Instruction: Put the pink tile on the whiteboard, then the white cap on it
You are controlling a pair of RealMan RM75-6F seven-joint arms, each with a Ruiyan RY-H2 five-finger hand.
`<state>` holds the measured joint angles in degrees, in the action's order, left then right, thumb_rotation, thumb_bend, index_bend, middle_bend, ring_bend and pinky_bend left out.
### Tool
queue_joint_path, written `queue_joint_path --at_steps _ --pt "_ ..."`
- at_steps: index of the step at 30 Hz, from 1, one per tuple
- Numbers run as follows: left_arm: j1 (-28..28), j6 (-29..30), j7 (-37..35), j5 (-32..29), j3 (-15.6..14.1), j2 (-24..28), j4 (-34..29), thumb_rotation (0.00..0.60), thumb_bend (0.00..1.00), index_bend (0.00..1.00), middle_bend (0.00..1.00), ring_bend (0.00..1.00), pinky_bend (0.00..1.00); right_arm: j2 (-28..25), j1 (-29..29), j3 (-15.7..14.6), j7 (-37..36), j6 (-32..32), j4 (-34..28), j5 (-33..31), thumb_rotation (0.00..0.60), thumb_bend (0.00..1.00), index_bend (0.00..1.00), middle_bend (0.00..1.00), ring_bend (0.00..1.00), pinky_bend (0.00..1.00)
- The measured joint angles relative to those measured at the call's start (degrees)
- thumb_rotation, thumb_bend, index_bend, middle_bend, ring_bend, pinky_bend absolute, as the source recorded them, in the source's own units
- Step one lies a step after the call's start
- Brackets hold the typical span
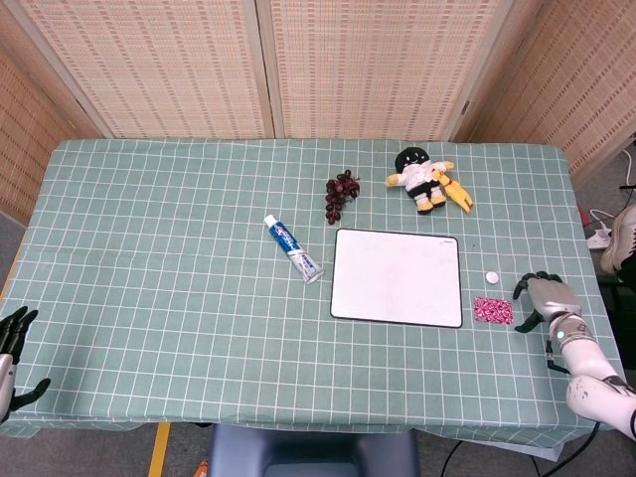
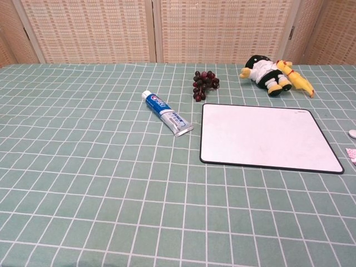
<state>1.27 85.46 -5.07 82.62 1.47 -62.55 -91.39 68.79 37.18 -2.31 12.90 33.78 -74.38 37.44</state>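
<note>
The pink tile (image 1: 493,310) lies flat on the green cloth just right of the whiteboard (image 1: 397,276), off its lower right corner. The small white cap (image 1: 491,277) sits a little above the tile, also off the board. My right hand (image 1: 549,298) hovers right of the tile with a small gap, fingers curved toward it and holding nothing. My left hand (image 1: 10,348) is at the table's front left edge, fingers spread, empty. The chest view shows the whiteboard (image 2: 270,137), the cap (image 2: 352,133) and a sliver of the tile (image 2: 351,154) at its right edge, but no hands.
A toothpaste tube (image 1: 294,248) lies left of the board. Dark grapes (image 1: 340,194) and a small doll with a yellow toy (image 1: 427,181) sit behind it. The table's right edge runs close behind my right hand.
</note>
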Motion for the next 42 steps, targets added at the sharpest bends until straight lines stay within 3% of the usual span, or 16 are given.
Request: queue_joint_path --at_steps 42 --pt "-1.8 1.8 -1.3 -0.6 0.8 -0.6 1.2 0.600 0.16 0.00 0.00 0.00 0.00 4.8 4.3 -2.4 3.7 -1.6 4.1 -4.0 0.600 0.01 0.35 0.10 0.00 0.04"
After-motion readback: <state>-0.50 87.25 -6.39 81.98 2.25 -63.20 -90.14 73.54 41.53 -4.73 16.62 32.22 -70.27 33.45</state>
